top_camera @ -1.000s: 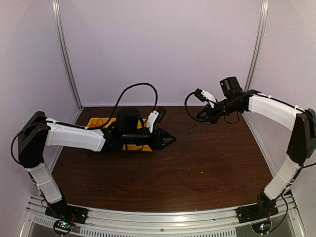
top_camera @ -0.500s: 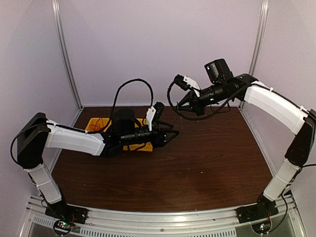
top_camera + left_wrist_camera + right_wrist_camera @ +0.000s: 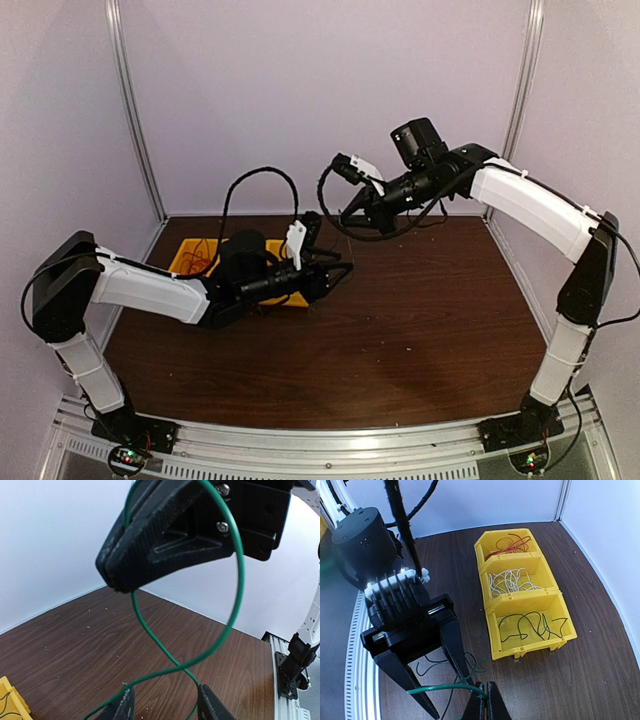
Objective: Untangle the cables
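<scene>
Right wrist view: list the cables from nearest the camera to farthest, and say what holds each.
Nearest, the green cable pinched in the right fingers → dark green cables in the nearest yellow bin → white cables in the middle bin → red cables in the farthest bin.

Cut off and covered
The thin dark green wire (image 3: 179, 667) runs off the left wrist view's lower edge; overhead, the white left arm (image 3: 150, 288) covers most of the yellow plastic bins (image 3: 188, 252).
</scene>
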`<state>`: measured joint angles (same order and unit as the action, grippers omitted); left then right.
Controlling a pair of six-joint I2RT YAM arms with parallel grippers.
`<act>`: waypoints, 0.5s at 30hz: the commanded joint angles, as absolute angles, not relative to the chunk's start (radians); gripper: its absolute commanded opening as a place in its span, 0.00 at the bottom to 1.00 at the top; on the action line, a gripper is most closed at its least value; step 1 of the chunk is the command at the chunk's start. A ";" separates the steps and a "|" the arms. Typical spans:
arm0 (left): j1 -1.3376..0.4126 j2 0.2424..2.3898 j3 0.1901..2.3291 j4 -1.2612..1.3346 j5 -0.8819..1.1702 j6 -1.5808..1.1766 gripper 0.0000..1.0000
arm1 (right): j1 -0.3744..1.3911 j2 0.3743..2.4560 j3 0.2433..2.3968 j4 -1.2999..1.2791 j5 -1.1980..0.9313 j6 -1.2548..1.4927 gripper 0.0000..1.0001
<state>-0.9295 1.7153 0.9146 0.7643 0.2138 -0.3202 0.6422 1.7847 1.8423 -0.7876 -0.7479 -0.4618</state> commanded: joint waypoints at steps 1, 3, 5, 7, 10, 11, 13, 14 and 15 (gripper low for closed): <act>-0.933 1.711 0.941 0.846 0.181 -0.344 0.44 | 0.662 1.823 1.896 -0.797 -0.788 -0.437 0.00; -0.931 1.731 0.957 0.862 0.211 -0.359 0.44 | 0.664 1.839 1.913 -0.796 -0.790 -0.429 0.00; -0.930 1.755 0.972 0.885 0.251 -0.382 0.43 | 0.665 1.855 1.929 -0.798 -0.786 -0.426 0.00; -0.928 1.770 0.981 0.904 0.270 -0.406 0.36 | 0.665 1.868 1.940 -0.798 -0.785 -0.423 0.00; -0.926 1.781 0.985 0.914 0.265 -0.423 0.18 | 0.666 1.878 1.946 -0.797 -0.786 -0.419 0.00; -0.927 1.781 0.984 0.908 0.250 -0.423 0.12 | 0.665 1.880 1.945 -0.797 -0.785 -0.421 0.00; -0.923 1.773 0.980 0.874 0.190 -0.421 0.00 | 0.665 1.883 1.943 -0.799 -0.777 -0.426 0.00; -0.916 1.766 0.975 0.853 0.149 -0.420 0.00 | 0.664 1.885 1.939 -0.799 -0.770 -0.429 0.02; -0.908 1.757 0.968 0.835 0.114 -0.419 0.00 | 0.664 1.887 1.936 -0.801 -0.765 -0.432 0.04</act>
<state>-0.9276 1.7725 0.9604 0.8349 0.2203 -0.4099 0.6571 1.8751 1.9141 -0.7959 -0.7692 -0.4374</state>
